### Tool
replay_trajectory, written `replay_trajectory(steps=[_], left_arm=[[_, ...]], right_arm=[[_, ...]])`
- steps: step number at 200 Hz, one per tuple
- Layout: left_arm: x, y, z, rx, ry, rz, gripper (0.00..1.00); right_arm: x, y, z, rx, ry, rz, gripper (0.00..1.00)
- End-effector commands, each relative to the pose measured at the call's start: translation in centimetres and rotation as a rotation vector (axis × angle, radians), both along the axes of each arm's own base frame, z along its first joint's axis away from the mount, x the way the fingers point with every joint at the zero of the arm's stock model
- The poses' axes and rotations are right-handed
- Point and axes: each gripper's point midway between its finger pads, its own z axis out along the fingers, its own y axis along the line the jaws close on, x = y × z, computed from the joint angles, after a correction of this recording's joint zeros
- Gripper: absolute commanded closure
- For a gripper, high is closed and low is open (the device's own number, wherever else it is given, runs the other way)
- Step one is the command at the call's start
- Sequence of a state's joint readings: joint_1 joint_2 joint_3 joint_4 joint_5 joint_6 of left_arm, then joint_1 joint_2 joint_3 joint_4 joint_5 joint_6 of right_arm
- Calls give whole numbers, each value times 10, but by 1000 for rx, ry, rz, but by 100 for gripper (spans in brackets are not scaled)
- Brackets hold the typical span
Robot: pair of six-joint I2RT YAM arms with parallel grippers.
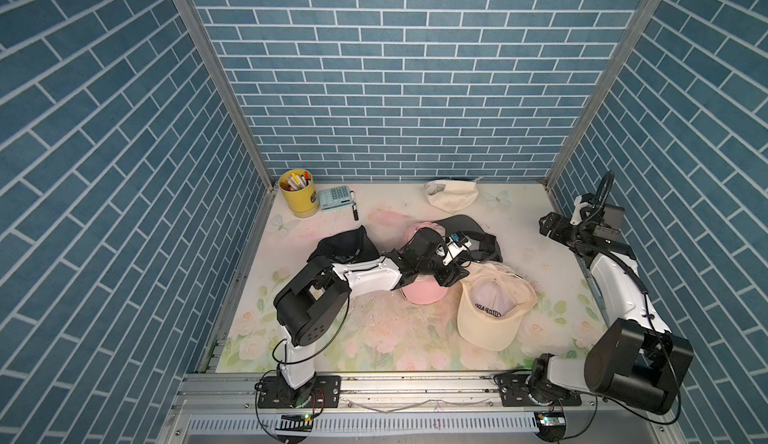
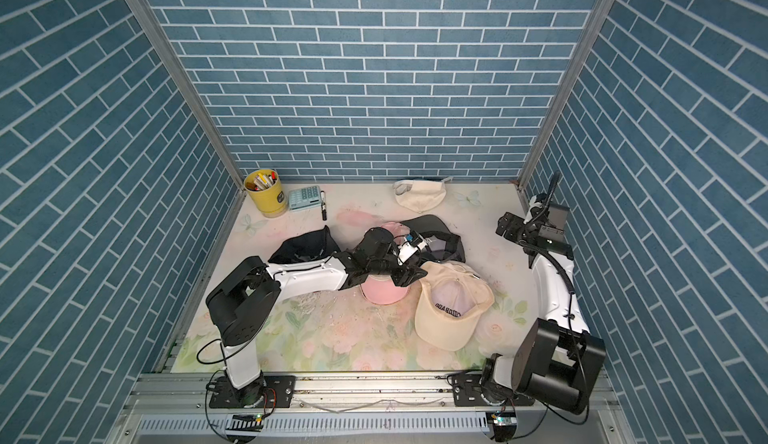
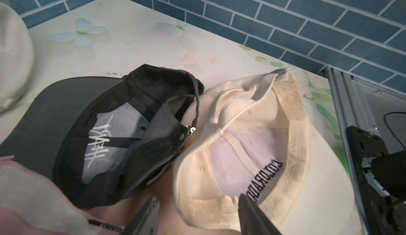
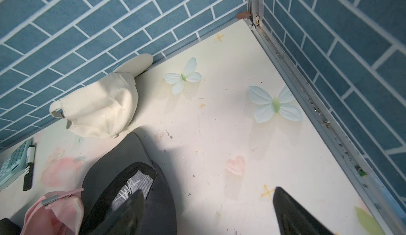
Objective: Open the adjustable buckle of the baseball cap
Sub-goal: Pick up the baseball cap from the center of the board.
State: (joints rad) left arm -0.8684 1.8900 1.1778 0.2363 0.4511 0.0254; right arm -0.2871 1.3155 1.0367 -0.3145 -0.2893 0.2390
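Observation:
A beige baseball cap (image 1: 490, 338) lies upside down right of the table's middle, with "COLORADO" stitching showing inside. Its grey metal buckle (image 3: 278, 71) sits on the back strap at the rim, far from my fingers. My left gripper (image 1: 451, 277) reaches over a pink cap (image 1: 424, 293) to the beige cap's left rim. In the left wrist view the left gripper (image 3: 197, 197) stands partly open. One finger is inside the sweatband and the other stands outside with a gap. My right gripper (image 1: 548, 226) hovers open near the right wall, nothing between its fingers (image 4: 292, 212).
A dark grey cap (image 3: 92, 121) lies upside down touching the beige cap. Another black cap (image 1: 345, 242) lies under the left arm, and a cream cap (image 1: 451, 194) rests against the back wall. A yellow pen cup (image 1: 297, 196), calculator (image 1: 336, 197) and marker (image 1: 354, 208) stand back left.

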Motion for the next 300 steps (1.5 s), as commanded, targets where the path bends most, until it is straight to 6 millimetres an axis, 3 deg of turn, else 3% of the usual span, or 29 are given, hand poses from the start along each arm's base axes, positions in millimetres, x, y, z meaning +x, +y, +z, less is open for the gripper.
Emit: replay_trajectory(steps=[1,29,73,93,118,153,176,206,248,300], left_arm=[[-7,-10,-9,0,61,-43,38],[-3,-11,-28,49,65,-40,39],[3,-18,-34,66,51,-47,41],[5,-21,-33,59,46,-53,48],[1,-26,-30,45,46,-71,62],[-8,-29,-21,43,11,-103,99],[-11,-21,10,-13,-40,-80,100],[-10,-3,70,-102,-167,-13,100],[-1,0,137,-181,-265,43,100],[20,25,218,-324,-343,193,100]], right_arm=[[-1,6,-1,25,4,27,9],[-5,12,11,20,-62,54,9],[-10,11,12,3,-55,55,9],[-9,11,10,4,-53,55,10],[-7,12,7,11,-44,64,9],[-6,18,6,10,-59,111,9],[-7,21,10,2,-73,128,9],[-8,26,20,-3,-123,150,16],[-9,64,44,-53,-279,308,18],[-9,85,55,-53,-377,403,18]])
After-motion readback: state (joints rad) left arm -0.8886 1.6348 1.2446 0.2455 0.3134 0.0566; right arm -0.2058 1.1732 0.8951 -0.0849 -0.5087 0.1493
